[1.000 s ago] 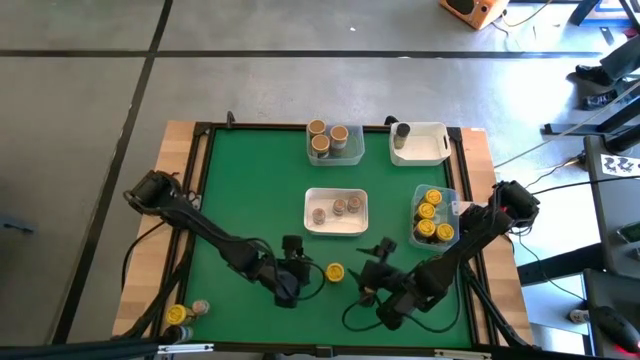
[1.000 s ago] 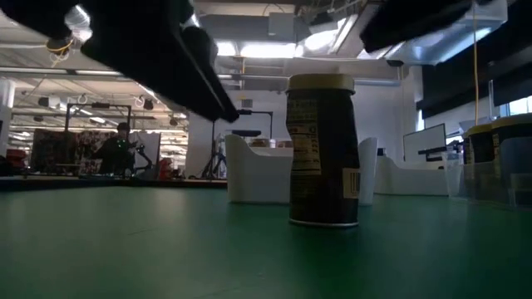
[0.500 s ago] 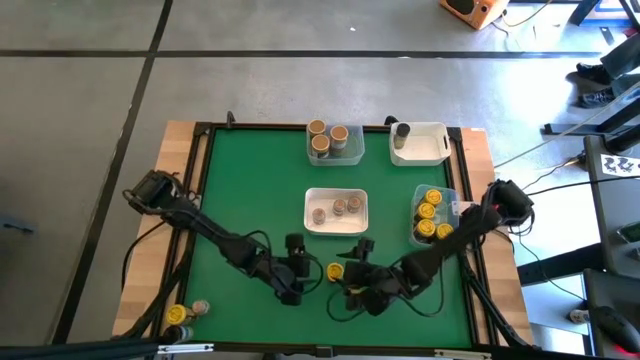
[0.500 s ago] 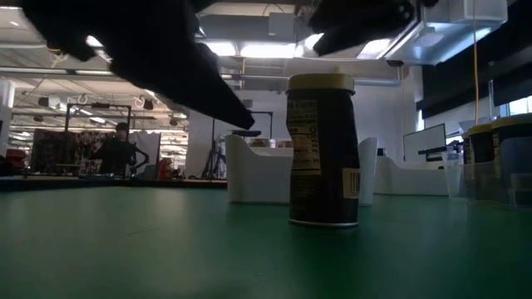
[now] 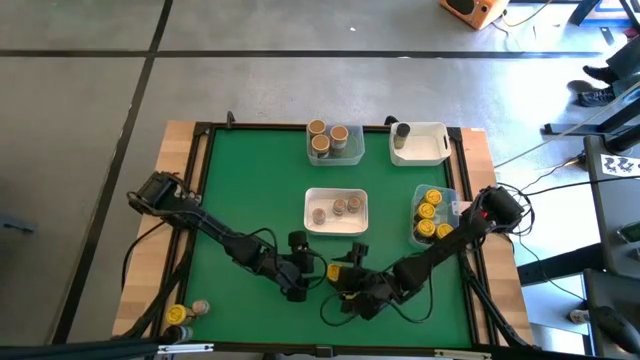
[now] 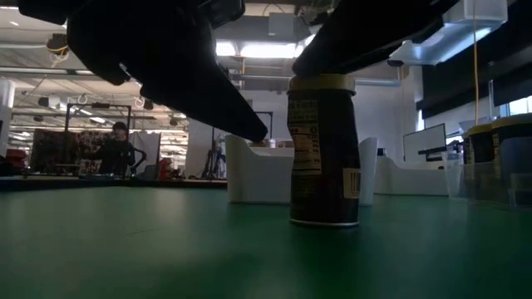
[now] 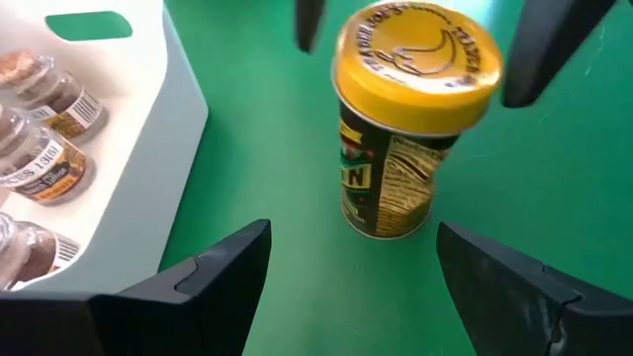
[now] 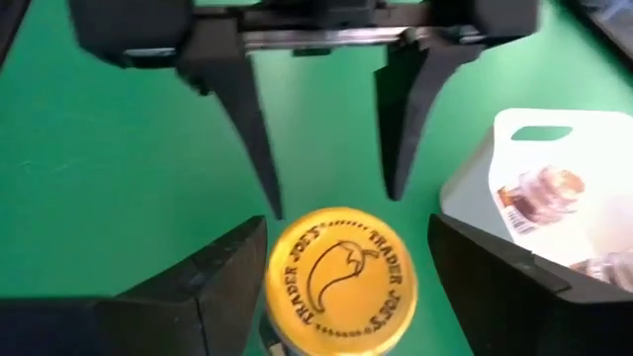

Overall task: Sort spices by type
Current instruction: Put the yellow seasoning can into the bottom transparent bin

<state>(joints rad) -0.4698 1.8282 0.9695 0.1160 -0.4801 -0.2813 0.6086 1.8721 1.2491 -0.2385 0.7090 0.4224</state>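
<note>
While the yellow-lidded spice jar (image 5: pixel 335 272) stands upright on the green table (image 5: pixel 250 190), at six o'clock from the white tray (image 5: pixel 336 228), the left gripper (image 5: pixel 310 272) and right gripper (image 5: pixel 348 276) flank it, both spread and empty.

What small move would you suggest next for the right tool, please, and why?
Probably lower the right tool and close on the yellow-lidded jar: its open fingers straddle the lid from above, while the left tool, also open, sits beside the jar.
</note>
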